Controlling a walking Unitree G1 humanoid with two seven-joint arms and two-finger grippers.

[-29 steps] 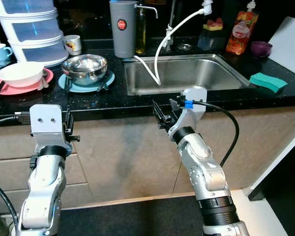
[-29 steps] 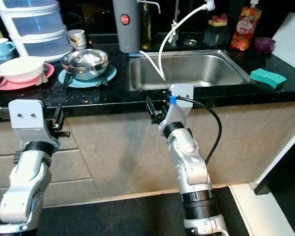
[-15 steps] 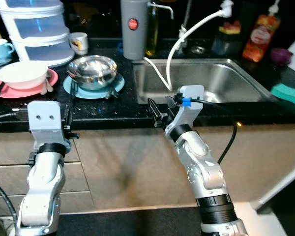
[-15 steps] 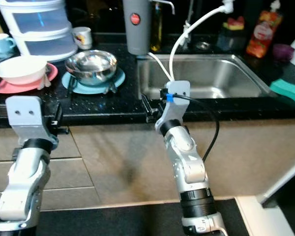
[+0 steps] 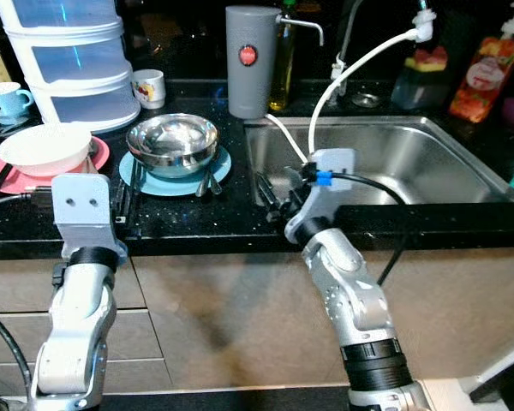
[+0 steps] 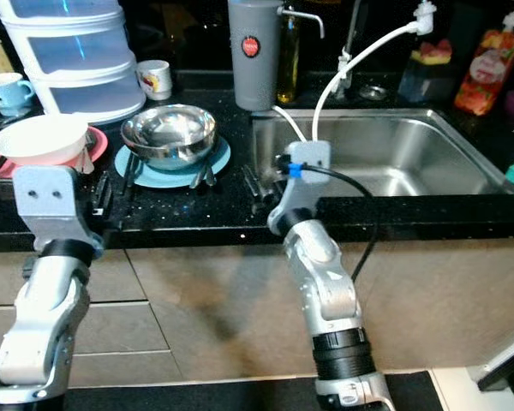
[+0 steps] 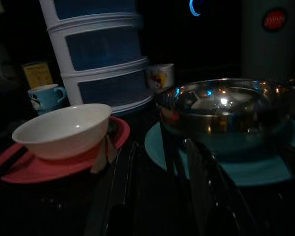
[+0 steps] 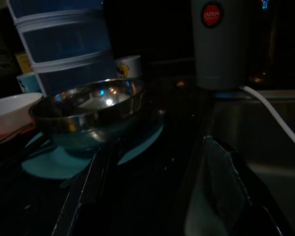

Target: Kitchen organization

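The steel bowl (image 5: 172,141) is sitting on a teal plate (image 5: 150,169) on the black bench (image 5: 197,218), beside the sink (image 5: 394,163). The right gripper (image 5: 272,195) is hovering over the bench edge near the plate, fingers parted and empty. The left gripper (image 5: 124,205) is hanging at the bench front, whether its fingers are apart or together I cannot tell.

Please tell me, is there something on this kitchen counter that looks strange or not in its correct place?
Mostly tidy. One oddity: a white hose hangs loose from the tap area and trails down into the sink. The steel bowl sits neatly on its blue plate.
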